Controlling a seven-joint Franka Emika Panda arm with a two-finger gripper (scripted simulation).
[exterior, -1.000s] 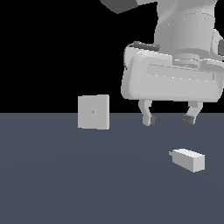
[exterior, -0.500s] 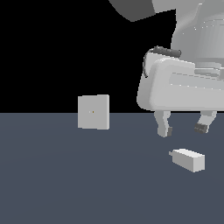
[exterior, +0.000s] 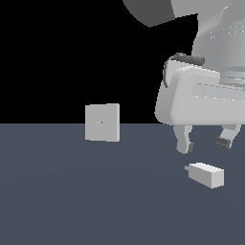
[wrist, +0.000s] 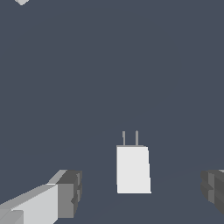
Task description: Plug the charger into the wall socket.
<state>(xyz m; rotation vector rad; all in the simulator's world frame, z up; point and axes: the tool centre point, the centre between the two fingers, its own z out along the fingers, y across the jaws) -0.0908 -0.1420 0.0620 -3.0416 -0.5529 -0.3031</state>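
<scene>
The charger (exterior: 206, 174) is a small light-grey block lying on the dark floor at the exterior view's right, its stub end pointing toward the exterior view's left. In the wrist view the charger (wrist: 133, 169) shows two thin prongs at one end. My gripper (exterior: 205, 143) is open and empty, hovering just above the charger with its fingers (exterior: 183, 142) spread to either side. The wall socket (exterior: 102, 122) is an upright light-grey square plate with a tiny centre mark, standing apart at the exterior view's left.
The dark grey floor (exterior: 72, 196) spreads between the socket and the charger. A corner of a light object (wrist: 21, 1) shows at the wrist view's edge.
My gripper has moved toward the exterior view's right and lower, from left of the charger to just above it. The charger and socket have not moved.
</scene>
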